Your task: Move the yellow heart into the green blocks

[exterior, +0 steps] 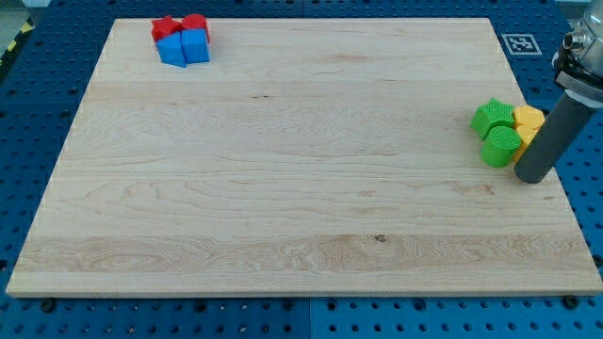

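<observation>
Two green blocks sit near the view's right edge of the wooden board: a green star-like block point(492, 117) and a rounder green block point(501, 146) just below it. Yellow blocks touch them on their right: one yellow block point(529, 119) and a second yellow piece point(526, 139) partly hidden behind the rod; which is the heart I cannot tell. My tip point(529, 177) rests on the board just right of and below the lower green block, close against the yellow pieces.
A cluster of two red blocks point(179, 27) and two blue blocks point(185, 48) sits at the view's top left of the wooden board point(283, 188). A blue pegboard surface point(575, 311) surrounds the board.
</observation>
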